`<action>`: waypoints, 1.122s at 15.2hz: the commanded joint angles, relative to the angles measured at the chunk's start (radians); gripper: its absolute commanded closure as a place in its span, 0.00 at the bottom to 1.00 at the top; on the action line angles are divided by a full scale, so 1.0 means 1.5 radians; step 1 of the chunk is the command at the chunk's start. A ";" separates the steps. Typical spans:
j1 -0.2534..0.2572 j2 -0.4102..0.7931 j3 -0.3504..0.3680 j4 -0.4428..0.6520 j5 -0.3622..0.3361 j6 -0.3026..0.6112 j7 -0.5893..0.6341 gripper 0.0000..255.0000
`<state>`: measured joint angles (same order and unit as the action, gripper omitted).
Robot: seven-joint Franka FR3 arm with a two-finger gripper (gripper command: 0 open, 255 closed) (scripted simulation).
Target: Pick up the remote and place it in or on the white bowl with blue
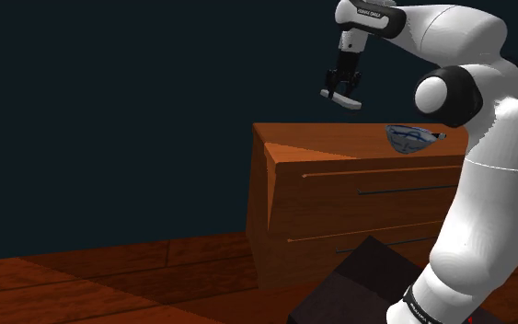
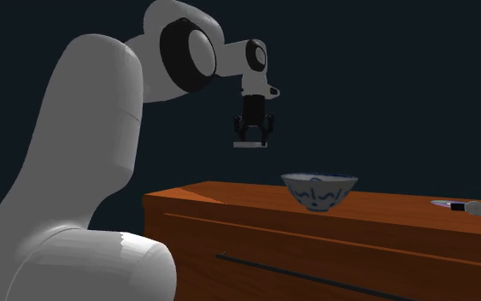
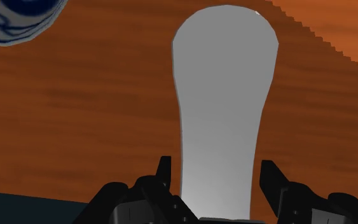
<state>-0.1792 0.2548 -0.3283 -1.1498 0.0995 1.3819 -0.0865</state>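
Observation:
My black gripper [image 1: 342,85] hangs in the air over the wooden dresser, shut on a flat grey remote [image 1: 341,98] that sticks out below the fingers. In the second exterior view the gripper [image 2: 253,130] holds the remote [image 2: 249,145] level, well above the dresser top and off that view's left of the bowl. The white bowl with blue markings [image 1: 412,138] [image 2: 319,189] stands upright on the dresser. Seen from the wrist, the remote [image 3: 225,108] is clasped between both fingers of the gripper [image 3: 215,167], with the bowl's rim [image 3: 15,19] off to one side.
The dresser [image 1: 339,198] is brown wood with drawer fronts facing the stand [image 1: 362,285]. A small light object with a dark part [image 2: 465,206] lies on the dresser top beyond the bowl. The floor [image 1: 91,285] is wood. The background is dark.

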 commanded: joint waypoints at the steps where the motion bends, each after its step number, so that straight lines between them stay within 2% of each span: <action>1: -0.004 -0.042 -0.008 -0.058 -0.013 0.017 -0.018 1.00; 8: -0.033 -0.163 -0.039 -0.203 -0.054 0.047 -0.088 1.00; 17: -0.083 -0.264 -0.093 -0.301 -0.100 0.053 -0.194 1.00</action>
<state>-0.2937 -0.1217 -0.4576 -1.5799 -0.0407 1.4571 -0.3572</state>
